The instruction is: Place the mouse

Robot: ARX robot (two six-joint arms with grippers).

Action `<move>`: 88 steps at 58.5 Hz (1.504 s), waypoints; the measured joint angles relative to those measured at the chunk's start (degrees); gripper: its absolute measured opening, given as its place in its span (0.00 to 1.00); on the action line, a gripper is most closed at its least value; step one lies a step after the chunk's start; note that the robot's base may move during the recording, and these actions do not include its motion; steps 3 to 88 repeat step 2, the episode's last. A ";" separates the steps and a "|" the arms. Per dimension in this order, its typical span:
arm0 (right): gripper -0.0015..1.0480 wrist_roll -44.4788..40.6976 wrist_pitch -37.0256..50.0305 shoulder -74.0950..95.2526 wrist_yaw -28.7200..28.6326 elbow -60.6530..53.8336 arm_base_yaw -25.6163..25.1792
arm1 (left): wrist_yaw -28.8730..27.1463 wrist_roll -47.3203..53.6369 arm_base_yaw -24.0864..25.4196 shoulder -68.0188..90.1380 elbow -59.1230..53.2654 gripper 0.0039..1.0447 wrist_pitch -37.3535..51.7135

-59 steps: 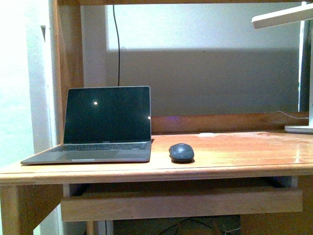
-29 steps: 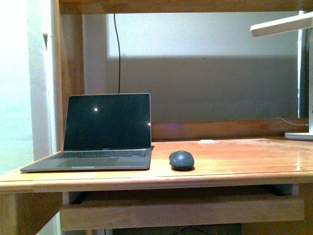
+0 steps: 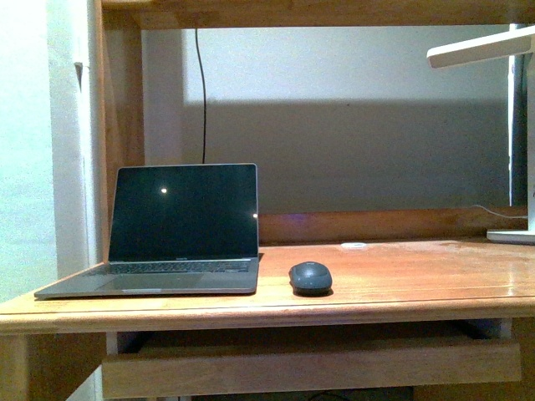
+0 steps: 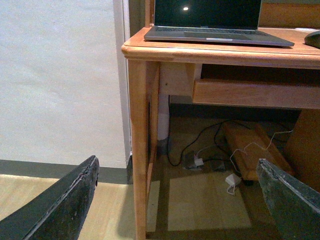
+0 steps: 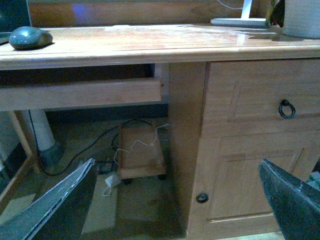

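The dark grey oval mouse (image 3: pixel 310 276) lies on the wooden desk (image 3: pixel 401 276), just right of an open laptop (image 3: pixel 180 230) with a dark screen. It also shows in the right wrist view (image 5: pixel 29 38) and as a sliver at the frame edge in the left wrist view (image 4: pixel 313 39). Neither arm shows in the front view. My left gripper (image 4: pixel 182 200) is open and empty, low in front of the desk's left leg. My right gripper (image 5: pixel 182 200) is open and empty, low in front of the desk's cabinet.
A white lamp (image 3: pixel 481 46) stands at the desk's right end. A pull-out tray (image 3: pixel 309 363) hangs under the desktop. Cables and a wooden rolling stand (image 5: pixel 140 152) lie on the floor beneath. Drawers with a ring handle (image 5: pixel 286 108) are at the right.
The front view has shifted so the desk, laptop and mouse sit slightly lower in the frame. The mouse and laptop have not moved on the desk.
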 joint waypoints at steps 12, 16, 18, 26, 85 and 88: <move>0.93 0.00 0.00 0.00 0.00 0.00 0.00 | 0.00 0.00 0.00 0.00 0.00 0.93 0.00; 0.93 0.00 0.00 0.00 0.00 0.00 0.00 | 0.00 0.00 0.00 0.00 0.00 0.93 0.00; 0.93 0.00 0.00 0.00 0.00 0.00 0.00 | 0.00 0.00 0.00 0.00 0.00 0.93 0.00; 0.93 0.00 0.00 0.00 0.00 0.00 0.00 | 0.00 0.00 0.00 0.00 0.00 0.93 0.00; 0.93 0.00 0.00 0.00 0.00 0.00 0.00 | 0.00 0.00 0.00 0.00 0.00 0.93 0.00; 0.93 0.00 0.00 0.00 0.00 0.00 0.00 | 0.00 0.00 0.00 0.00 0.00 0.93 0.00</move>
